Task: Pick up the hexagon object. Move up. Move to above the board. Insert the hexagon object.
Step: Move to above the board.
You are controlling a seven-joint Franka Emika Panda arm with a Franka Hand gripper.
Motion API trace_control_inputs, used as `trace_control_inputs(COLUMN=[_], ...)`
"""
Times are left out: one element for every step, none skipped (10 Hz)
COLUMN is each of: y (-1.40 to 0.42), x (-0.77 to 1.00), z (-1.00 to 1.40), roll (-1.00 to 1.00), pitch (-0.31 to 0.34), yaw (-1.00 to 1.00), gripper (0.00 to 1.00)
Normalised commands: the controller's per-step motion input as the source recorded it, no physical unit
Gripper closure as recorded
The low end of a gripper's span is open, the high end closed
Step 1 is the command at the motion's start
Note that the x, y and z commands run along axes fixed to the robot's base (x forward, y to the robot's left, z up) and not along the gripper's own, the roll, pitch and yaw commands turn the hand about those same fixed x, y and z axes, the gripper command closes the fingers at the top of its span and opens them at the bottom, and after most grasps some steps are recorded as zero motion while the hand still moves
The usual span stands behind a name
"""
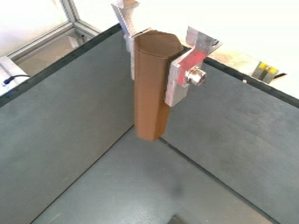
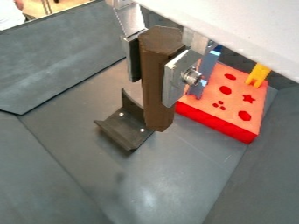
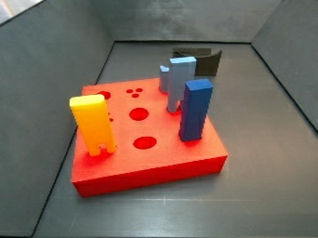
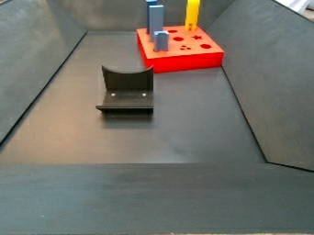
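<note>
In both wrist views my gripper (image 1: pixel 155 61) (image 2: pixel 156 66) is shut on the hexagon object (image 1: pixel 149 105) (image 2: pixel 158 101), a tall dark-brown prism. It hangs upright between the silver fingers (image 1: pixel 183 77), clear of the dark floor. In a wrist view its lower end shows in front of the fixture (image 2: pixel 122 127), with the red board (image 2: pixel 228 109) to one side. The board also shows in both side views (image 3: pixel 149 172) (image 4: pixel 185 60), with round and shaped holes in its top. Neither the gripper nor the hexagon object shows in the side views.
On the board stand a yellow peg (image 3: pixel 91 121) (image 4: pixel 193 11), a blue peg (image 3: pixel 195 110) (image 4: pixel 156 18) and a grey-blue peg (image 3: pixel 176 79). The fixture (image 4: pixel 123 92) stands on the floor near the board. Dark sloped walls (image 4: pixel 43 83) ring the bin.
</note>
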Motion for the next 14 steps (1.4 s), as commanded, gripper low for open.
trace_control_inputs(y=[-1.0, -1.0, -1.0, -1.0, -1.0, -1.0, -1.0, -1.0, -1.0, -1.0, -1.0, -1.0, -1.0, -1.0], x=[0.06, 0.05, 0.05, 0.04, 0.04, 0.04, 0.04, 0.04, 0.04, 0.05, 0.06, 0.07, 0.08, 0.1], z=[-0.03, -0.03, -0.03, -0.03, -0.03, -0.03, -0.03, -0.03, -0.03, -0.03, -0.03, -0.03, -0.03, -0.03], roll=[0.38, 0.31, 0.21, 0.1, 0.08, 0.05, 0.03, 0.01, 0.0, -0.01, -0.01, 0.01, 0.0, 0.0], pitch=[0.218, 0.118, 0.063, 0.002, -0.004, -0.013, -0.015, -0.015, -0.014, -0.004, 0.003, 0.014, 0.02, 0.023], yaw=[0.14, 0.08, 0.05, 0.02, 0.02, 0.01, 0.01, 0.01, 0.01, 0.01, 0.01, 0.01, 0.01, 0.0], gripper=[1.0, 1.0, 1.0, 1.0, 1.0, 1.0, 1.0, 1.0, 1.0, 1.0, 1.0, 1.0, 1.0, 1.0])
